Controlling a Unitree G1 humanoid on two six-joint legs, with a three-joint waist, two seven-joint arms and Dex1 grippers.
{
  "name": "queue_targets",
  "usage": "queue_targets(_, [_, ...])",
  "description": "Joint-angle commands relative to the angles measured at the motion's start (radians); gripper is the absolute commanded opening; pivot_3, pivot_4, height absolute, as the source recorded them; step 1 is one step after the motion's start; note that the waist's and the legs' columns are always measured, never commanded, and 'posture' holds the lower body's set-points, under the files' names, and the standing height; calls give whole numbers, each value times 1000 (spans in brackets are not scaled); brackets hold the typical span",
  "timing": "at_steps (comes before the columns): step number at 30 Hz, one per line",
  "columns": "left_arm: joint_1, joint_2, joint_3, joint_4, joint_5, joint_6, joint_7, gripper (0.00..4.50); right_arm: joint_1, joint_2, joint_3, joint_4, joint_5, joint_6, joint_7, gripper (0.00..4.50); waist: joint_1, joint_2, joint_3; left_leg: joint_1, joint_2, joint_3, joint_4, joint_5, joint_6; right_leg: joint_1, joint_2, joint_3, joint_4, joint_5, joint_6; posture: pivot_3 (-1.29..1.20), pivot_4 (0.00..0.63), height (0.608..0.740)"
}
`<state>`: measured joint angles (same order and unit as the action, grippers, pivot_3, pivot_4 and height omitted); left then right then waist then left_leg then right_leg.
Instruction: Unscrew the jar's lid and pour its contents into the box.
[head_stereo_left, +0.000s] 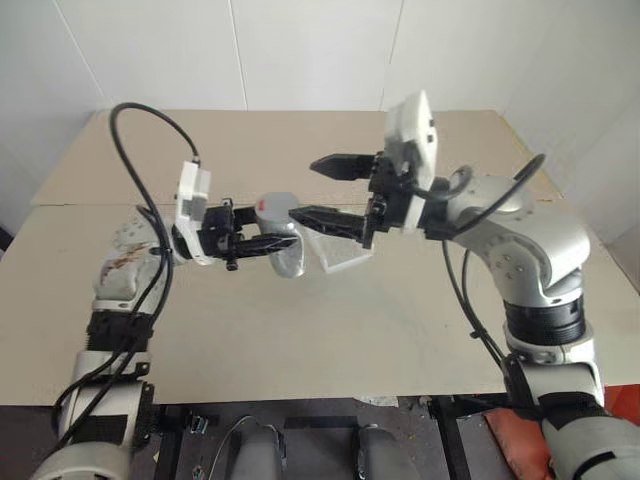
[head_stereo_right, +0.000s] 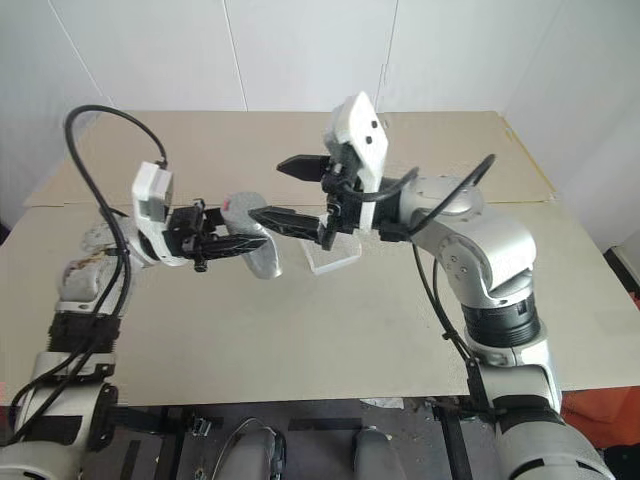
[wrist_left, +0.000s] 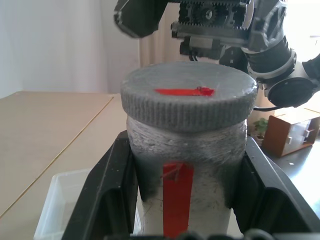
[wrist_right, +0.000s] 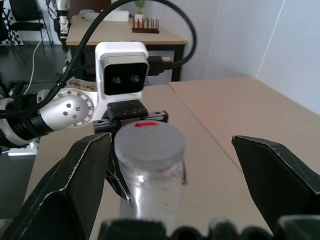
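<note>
Head views look down over the table (head_stereo_left: 300, 340), wrist views close, facing across the jar (wrist_left: 185, 150)

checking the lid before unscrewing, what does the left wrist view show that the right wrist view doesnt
Left wrist alone: the lid's ribbed edge, the red strip down the jar, a corner of the box. Right wrist alone: the right gripper open, its fingers wide to either side of the jar. Both: the lid still on, red mark on top, left gripper clamping the jar.
</note>
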<state>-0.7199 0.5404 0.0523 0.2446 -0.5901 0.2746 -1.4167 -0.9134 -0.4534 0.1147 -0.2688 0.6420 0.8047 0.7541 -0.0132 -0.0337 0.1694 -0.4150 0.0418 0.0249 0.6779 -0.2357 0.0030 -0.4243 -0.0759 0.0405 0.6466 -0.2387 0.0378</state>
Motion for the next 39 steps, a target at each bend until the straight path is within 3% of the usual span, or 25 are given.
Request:
queue_targets(1, [-51, -18, -5, 12, 2, -41, -36, 2082, -52, 22, 5, 6, -11, 5, -12, 4500, 0, 0, 0, 0, 0, 0, 0, 0, 0, 0, 0, 0, 0, 0, 0, 0, 150, 740])
queue_targets(14, [-70, -25, -11, 33, 21, -47, -78, 2082, -67, 62, 34, 32, -47, 2, 6, 4500, -4, 0, 0, 0, 0, 0, 0, 0, 0, 0, 0, 0, 0, 0, 0, 0, 150, 740])
queue_targets(19, [-74, -29, -11, 38, 30, -46, -81, 2082, -64, 58, 51, 31, -58, -5, 35, 3247, -4, 0, 0, 0, 0, 0, 0, 0, 0, 0, 1, 0, 0, 0, 0, 0, 150, 740])
queue_targets(28, [-83, -33, -12, 47, 42, -50, -83, 2082, -61, 69, 63, 27, -75, -21, 47, 3247, -4, 0, 0, 0, 0, 0, 0, 0, 0, 0, 0, 0, 0, 0, 0, 0, 150, 740])
queue_targets(31, [-84, -33, -13, 48, 45, -53, -85, 2082, -59, 74, 65, 31, -89, -29, 45, 3808, -4, 0, 0, 0, 1, 0, 0, 0, 0, 0, 1, 0, 0, 0, 0, 0, 150, 740])
queue_targets(33, [-85, -33, -13, 48, 48, -54, -85, 2082, -59, 77, 67, 36, -100, -36, 46, 4459, -4, 0, 0, 0, 0, 0, 0, 0, 0, 0, 1, 0, 0, 0, 0, 0, 150, 740])
queue_targets(39, [-86, -32, -13, 47, 53, -60, -85, 2082, -57, 90, 67, 41, -117, -48, 53, 4459, -4, 0, 0, 0, 1, 0, 0, 0, 0, 0, 1, 0, 0, 0, 0, 0, 150, 740])
